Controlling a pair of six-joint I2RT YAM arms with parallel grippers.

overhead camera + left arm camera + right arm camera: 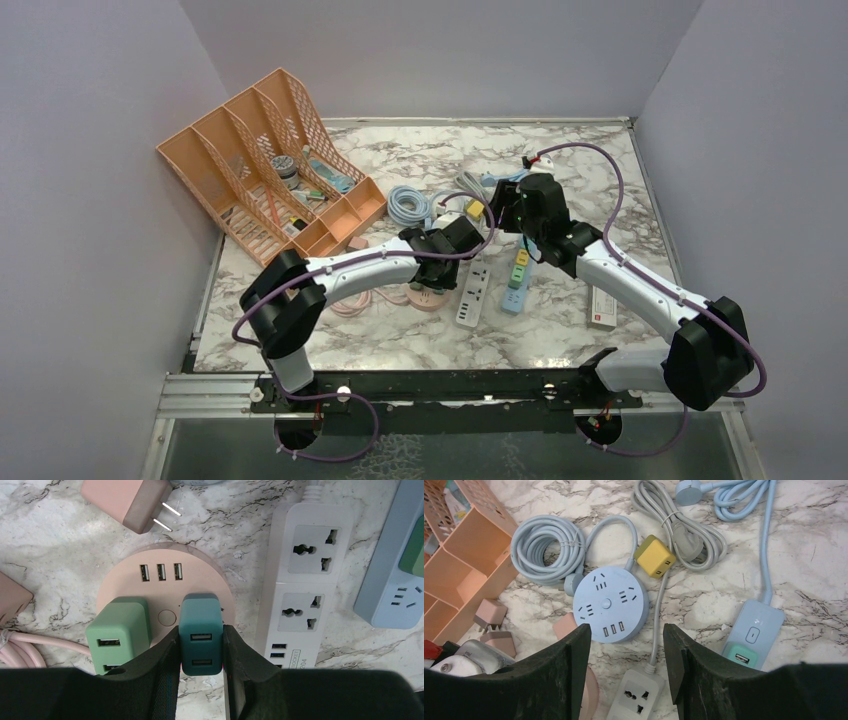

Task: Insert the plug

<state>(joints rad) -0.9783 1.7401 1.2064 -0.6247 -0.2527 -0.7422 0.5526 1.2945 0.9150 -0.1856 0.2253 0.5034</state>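
Note:
My left gripper (pixel 201 652) is shut on a dark teal USB charger plug (pixel 201 630) that stands on the round pink power hub (pixel 125 580), next to a light green charger plug (pixel 117 632) seated on the same hub. In the top view the left gripper (pixel 437 262) is over the pink hub (pixel 428 296). My right gripper (pixel 626 650) is open and empty, above the marble between the round blue hub (pixel 610 602) and the white power strip (pixel 634 697). A yellow charger (pixel 655 556) lies beside the blue hub.
A loose pink charger (pixel 130 502) lies behind the pink hub. A white power strip (pixel 300 580) and a blue strip (pixel 395 580) with plugs lie to the right. An orange organiser (pixel 270 160) stands back left. Coiled cables (pixel 544 545) lie behind. A small box (pixel 601 306) lies right.

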